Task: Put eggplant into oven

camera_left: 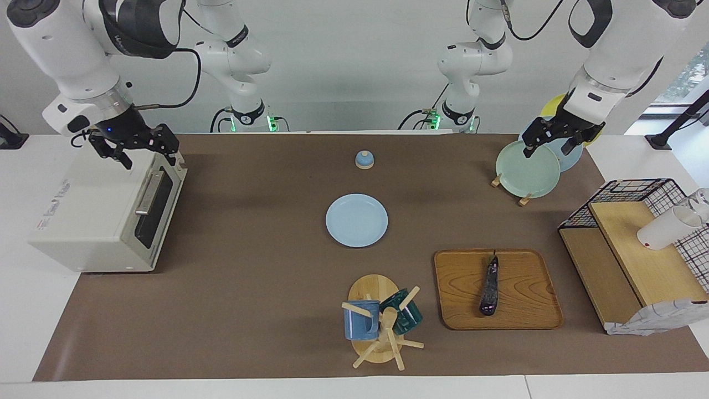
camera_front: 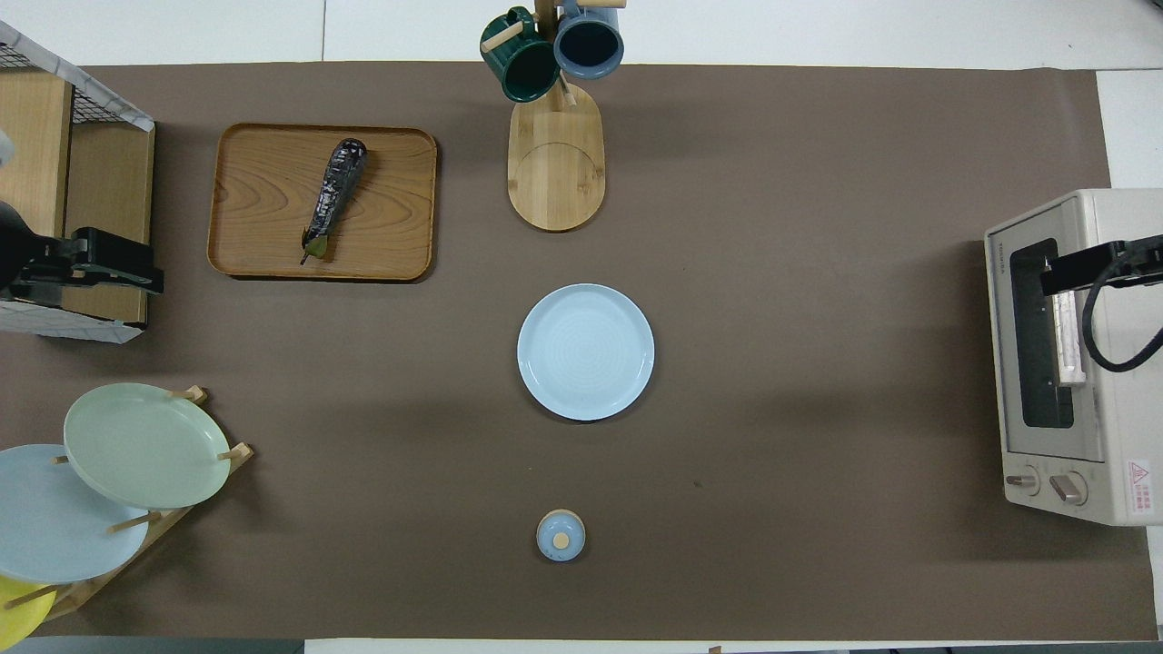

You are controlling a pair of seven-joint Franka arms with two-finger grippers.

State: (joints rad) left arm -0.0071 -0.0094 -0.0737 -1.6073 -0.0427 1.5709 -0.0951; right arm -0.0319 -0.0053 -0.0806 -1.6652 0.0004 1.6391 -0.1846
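The eggplant [camera_left: 489, 291] [camera_front: 332, 195], slim and glossy dark purple, lies on a wooden tray [camera_left: 526, 310] [camera_front: 263, 218] toward the left arm's end of the table. The off-white oven [camera_left: 94, 216] [camera_front: 1118, 363] stands at the right arm's end with its dark glass door shut. My right gripper [camera_left: 152, 160] [camera_front: 1090, 268] hangs open and empty over the oven's top front edge, above the silver handle [camera_left: 148, 193]. My left gripper [camera_left: 545, 149] [camera_front: 109, 272] is open and empty, raised between the plate rack and the wire-and-wood shelf, well away from the eggplant.
A light blue plate [camera_left: 356, 220] lies mid-table. A small blue lid [camera_left: 364, 159] sits nearer to the robots. A mug tree [camera_left: 382, 324] with two mugs stands beside the tray. A plate rack with a green plate [camera_left: 527, 169] and a wire-and-wood shelf [camera_left: 626, 260] stand at the left arm's end.
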